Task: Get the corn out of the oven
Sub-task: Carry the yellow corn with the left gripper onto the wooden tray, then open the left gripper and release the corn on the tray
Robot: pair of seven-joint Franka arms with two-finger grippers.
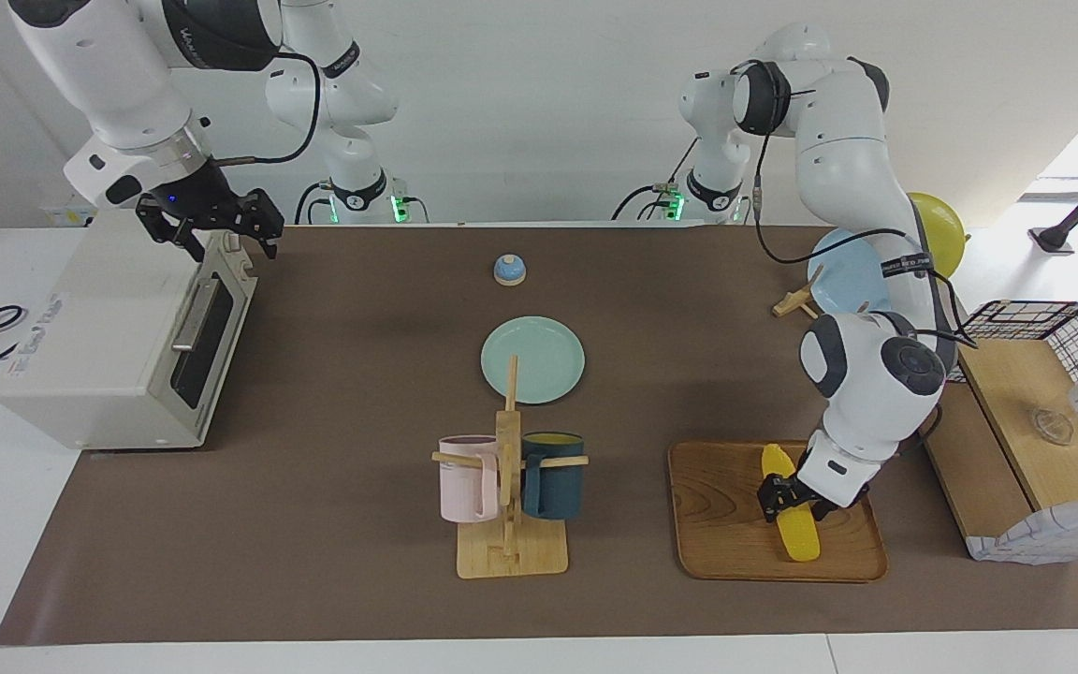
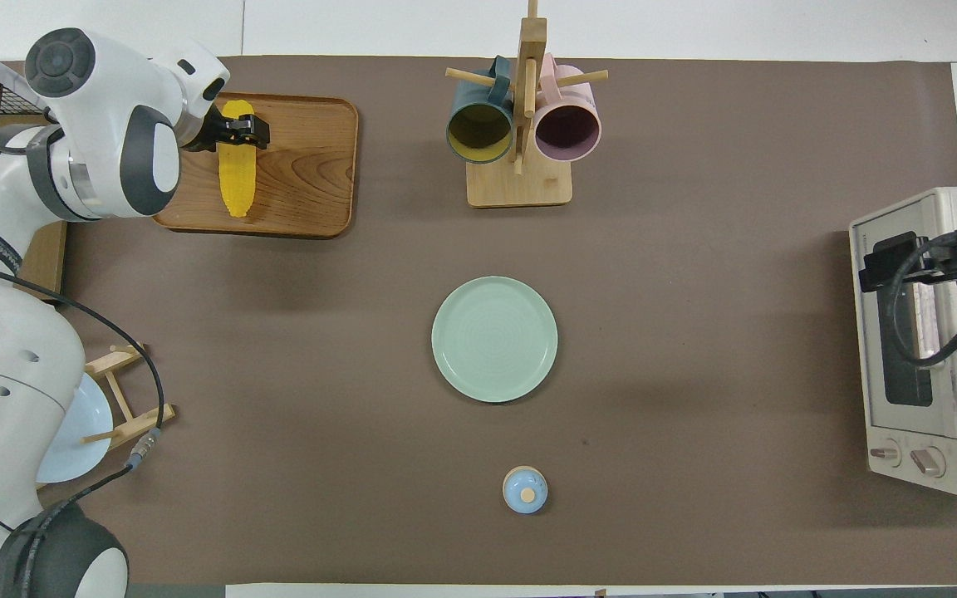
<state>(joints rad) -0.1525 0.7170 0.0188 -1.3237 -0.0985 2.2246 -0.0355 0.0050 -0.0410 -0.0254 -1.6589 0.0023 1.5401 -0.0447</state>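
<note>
The corn (image 1: 796, 520) is a bright yellow cob lying on a wooden tray (image 1: 726, 524) toward the left arm's end of the table. It also shows in the overhead view (image 2: 238, 174). My left gripper (image 1: 793, 499) is low over the tray, its fingers opening loosely on both sides of the cob. The off-white oven (image 1: 109, 328) stands at the right arm's end with its dark glass door shut; it shows in the overhead view too (image 2: 927, 349). My right gripper (image 1: 230, 243) is open and empty, just above the oven's top front edge.
A pale green plate (image 1: 532, 359) lies mid-table. A wooden mug rack (image 1: 509, 524) with a pink and a dark teal mug stands farther from the robots. A small blue knob (image 1: 509, 270) sits nearer them. A dish rack with a light blue plate (image 1: 843, 281) and a wire basket (image 1: 1044, 328) are at the left arm's end.
</note>
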